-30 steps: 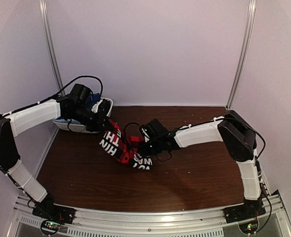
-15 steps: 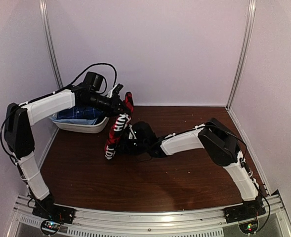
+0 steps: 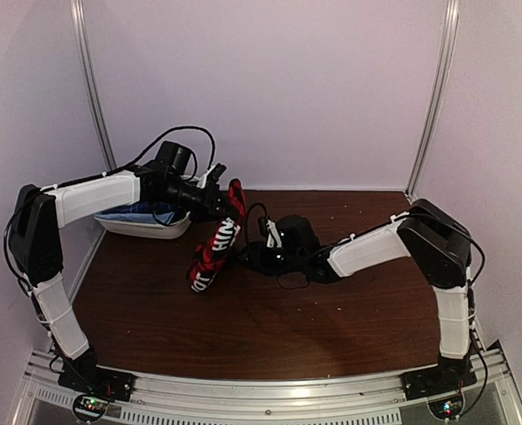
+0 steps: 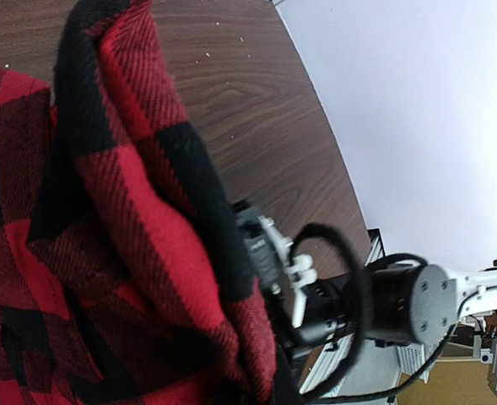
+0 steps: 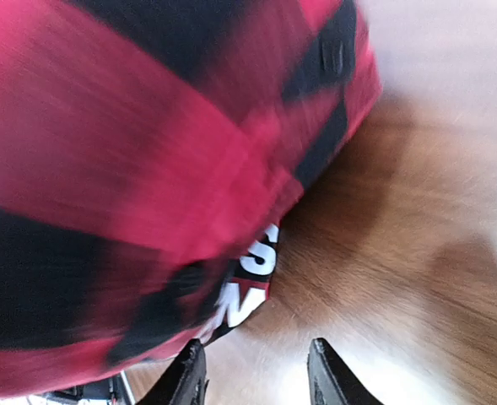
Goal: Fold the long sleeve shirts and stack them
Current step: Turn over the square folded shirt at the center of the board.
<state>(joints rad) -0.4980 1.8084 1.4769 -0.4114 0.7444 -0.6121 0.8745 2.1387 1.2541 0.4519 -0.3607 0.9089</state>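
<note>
The brown wooden table (image 3: 331,328) fills the floor of a white-walled booth. Over it the left arm (image 3: 92,195) reaches across from the left side toward the middle, and the right arm (image 3: 367,250) bends in from the right, low over the wood.

Between them hangs the red-and-black shirt (image 3: 214,252) – bunched into a long rope of cloth, its top lifted near the back of the table and its lower end down at the wood, white letters (image 3: 222,237) showing along it. At the back left corner sits a white tub (image 3: 145,228) with the navy shirt (image 3: 132,212) lying inside it.

The left gripper (image 3: 228,199) is clenched on the top of the red-and-black shirt; in its wrist view the checked cloth fills most of the picture. The right gripper (image 5: 256,375) is just beside the hanging cloth – its fingers (image 5: 189,375) stand apart with bare wood between them, grasping nothing.
</note>
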